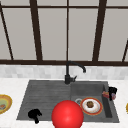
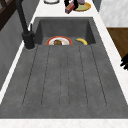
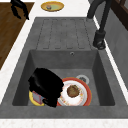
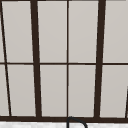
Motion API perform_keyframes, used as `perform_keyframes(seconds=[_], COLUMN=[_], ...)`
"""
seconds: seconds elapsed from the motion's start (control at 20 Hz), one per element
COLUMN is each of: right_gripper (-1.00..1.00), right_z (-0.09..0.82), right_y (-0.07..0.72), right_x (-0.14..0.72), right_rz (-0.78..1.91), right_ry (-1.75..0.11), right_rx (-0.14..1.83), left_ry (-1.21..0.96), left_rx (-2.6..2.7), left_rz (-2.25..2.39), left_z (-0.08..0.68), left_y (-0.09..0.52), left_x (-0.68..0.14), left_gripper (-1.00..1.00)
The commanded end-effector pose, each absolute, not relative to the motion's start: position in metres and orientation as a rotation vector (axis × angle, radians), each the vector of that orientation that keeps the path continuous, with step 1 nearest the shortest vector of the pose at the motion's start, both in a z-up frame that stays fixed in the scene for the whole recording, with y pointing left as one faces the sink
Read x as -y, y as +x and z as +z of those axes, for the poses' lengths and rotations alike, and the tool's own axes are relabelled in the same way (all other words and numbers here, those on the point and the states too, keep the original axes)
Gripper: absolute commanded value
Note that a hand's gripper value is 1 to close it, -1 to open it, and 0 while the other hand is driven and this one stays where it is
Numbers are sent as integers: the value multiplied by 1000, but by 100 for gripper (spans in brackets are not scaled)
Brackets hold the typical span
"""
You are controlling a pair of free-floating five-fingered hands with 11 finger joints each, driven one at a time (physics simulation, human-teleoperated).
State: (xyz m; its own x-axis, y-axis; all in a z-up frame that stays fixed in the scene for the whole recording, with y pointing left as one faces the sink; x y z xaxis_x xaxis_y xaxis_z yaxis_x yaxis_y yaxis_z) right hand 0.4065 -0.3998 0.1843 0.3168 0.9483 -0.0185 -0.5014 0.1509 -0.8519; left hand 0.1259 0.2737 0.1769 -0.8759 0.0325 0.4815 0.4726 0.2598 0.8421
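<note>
**Right hand holds a red block at the basin's right edge**

The right hand [image 1: 113, 92] sits at the right rim of the sink [image 1: 45, 92], its fingers curled round a small red block [image 1: 106, 94]. In the left side view the same hand [image 2: 72, 3] and block [image 2: 69, 8] show at the far end, over the worktop [image 2: 60, 10] and just beside a yellow dish [image 2: 83, 7]. From the right side the hand [image 3: 46, 86] hangs over the near left corner of the basin, the block [image 3: 37, 97] showing under it, with a yellow banana [image 3: 32, 98] below.

The basin holds a plate [image 1: 91, 106] with a red and orange rim and a white middle; a brown round piece of food [image 1: 90, 104] lies on it. The drain [image 1: 78, 101] sits just beside the plate on the left. The banana [image 2: 81, 41] lies on the basin floor near the plate.

A red ball [image 1: 67, 114] is at the sink's front edge, between the draining board and the basin.

The left hand [image 1: 34, 114] hovers at the front left corner of the sink, its fingers curled downward and holding nothing. On the worktop well to its left stands a yellow bowl [image 1: 4, 103] with some food in it. The black tap [image 1: 71, 71] rises behind the sink, before the window [image 1: 67, 30].
</note>
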Motion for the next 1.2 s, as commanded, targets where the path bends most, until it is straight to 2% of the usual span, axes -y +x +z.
perform_keyframes(seconds=[0.0,0.7,1.15], right_gripper=[100,100,100], right_z=[189,207,153], right_y=[413,416,427], right_x=[419,501,533], right_rz=[1185,1180,1229], right_ry=[-882,-865,-889], right_rx=[648,669,644], left_ry=[-461,-461,-461], left_rx=[2170,2170,2170], left_rz=[-1649,-1649,-1649], left_z=[177,177,177], left_y=[126,126,126], left_x=[-274,-274,-274], left_gripper=[0,0,0])
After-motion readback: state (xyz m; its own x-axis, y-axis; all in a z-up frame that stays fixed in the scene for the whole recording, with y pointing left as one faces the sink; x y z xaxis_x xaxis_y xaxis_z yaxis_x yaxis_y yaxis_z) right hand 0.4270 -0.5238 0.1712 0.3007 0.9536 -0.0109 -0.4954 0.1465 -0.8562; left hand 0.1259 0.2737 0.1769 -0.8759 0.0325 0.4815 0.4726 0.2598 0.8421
